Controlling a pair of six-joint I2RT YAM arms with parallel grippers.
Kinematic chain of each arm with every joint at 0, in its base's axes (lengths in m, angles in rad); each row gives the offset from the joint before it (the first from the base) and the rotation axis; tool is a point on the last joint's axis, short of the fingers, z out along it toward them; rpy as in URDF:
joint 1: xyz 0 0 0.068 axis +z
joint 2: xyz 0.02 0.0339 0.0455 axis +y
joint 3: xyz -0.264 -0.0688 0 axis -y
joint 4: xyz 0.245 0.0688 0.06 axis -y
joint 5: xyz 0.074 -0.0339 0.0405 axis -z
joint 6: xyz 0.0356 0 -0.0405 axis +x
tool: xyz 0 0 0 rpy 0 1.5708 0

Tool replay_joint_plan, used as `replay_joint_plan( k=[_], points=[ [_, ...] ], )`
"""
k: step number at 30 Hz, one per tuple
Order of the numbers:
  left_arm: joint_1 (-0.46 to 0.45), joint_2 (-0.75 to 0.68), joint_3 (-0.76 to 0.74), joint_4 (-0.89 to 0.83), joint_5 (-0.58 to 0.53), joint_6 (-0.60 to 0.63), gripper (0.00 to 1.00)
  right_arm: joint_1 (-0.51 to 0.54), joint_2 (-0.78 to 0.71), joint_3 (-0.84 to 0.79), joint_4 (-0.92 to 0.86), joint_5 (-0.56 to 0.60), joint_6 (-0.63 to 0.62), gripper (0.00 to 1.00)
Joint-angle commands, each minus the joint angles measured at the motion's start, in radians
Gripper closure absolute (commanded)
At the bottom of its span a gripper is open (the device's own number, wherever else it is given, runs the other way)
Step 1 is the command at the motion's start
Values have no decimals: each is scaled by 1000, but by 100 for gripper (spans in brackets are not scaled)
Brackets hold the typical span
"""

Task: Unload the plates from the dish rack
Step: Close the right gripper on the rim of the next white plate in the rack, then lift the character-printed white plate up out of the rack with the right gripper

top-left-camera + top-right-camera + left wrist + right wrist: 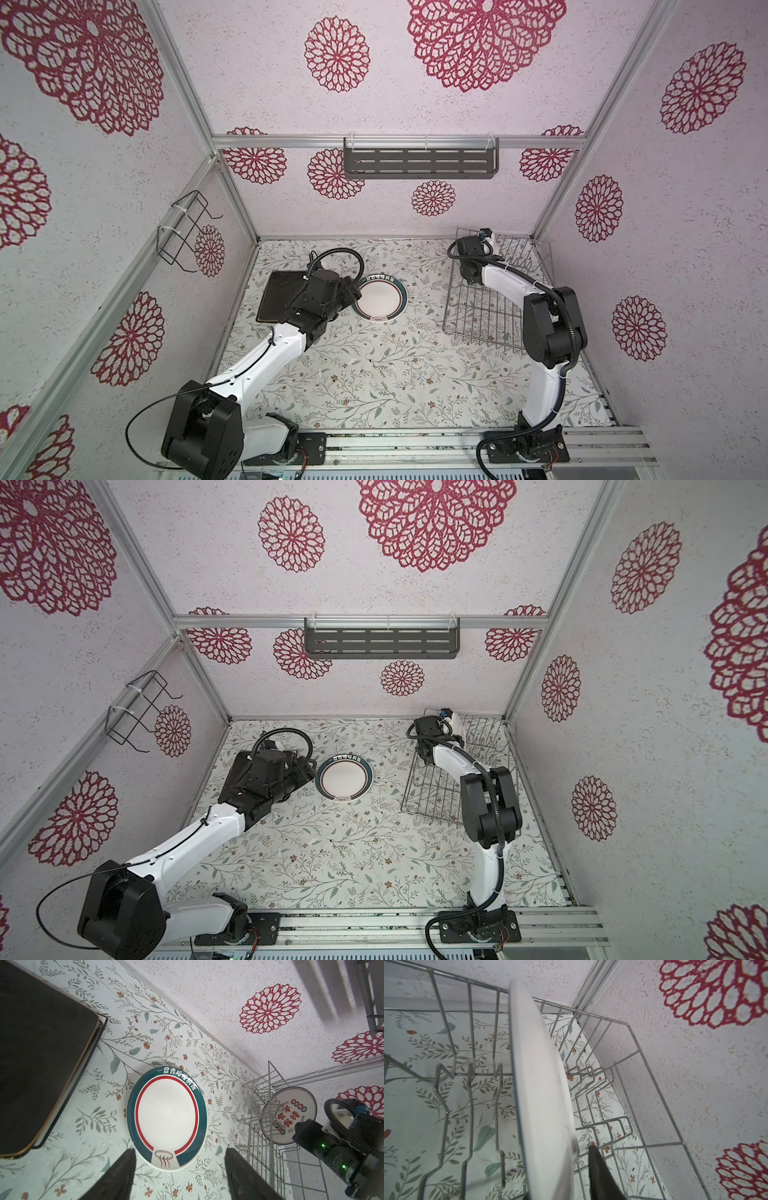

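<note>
The dish rack (482, 316) (432, 791) sits in the far right corner of the table (374, 395). One round white plate with red writing (288, 1113) stands up on its edge in the rack, near the rack's far end. The right gripper (560, 1159) reaches down over this plate. The plate's thin white rim (542, 1084) runs between the two jaws. One dark finger (600, 1174) shows just beside the plate's back, and the plate hides the other finger. I cannot tell if the jaws pinch the plate.

A round plate with a green rim (380, 300) (344, 778) (166, 1118) lies flat on the table, in the middle near the far edge. The left gripper (180, 1150) hangs above the table at this plate's left rim. Its fingers (116, 1176) are wide apart and hold nothing.

A black square plate (280, 299) (41, 1064) lies flat near the table's left edge, just beside the green-rim plate. The left arm covers part of it in both top views.
</note>
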Motion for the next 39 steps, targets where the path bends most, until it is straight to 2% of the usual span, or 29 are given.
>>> replay_joint_plan(
  k=[1,39],
  points=[
    [-5,3,26,2,2,14,28,-9,0,2,10,17,-3,73],
    [-5,-3,7,14,5,12,28,-3,-34,11,0,33,-22,87]
  ],
)
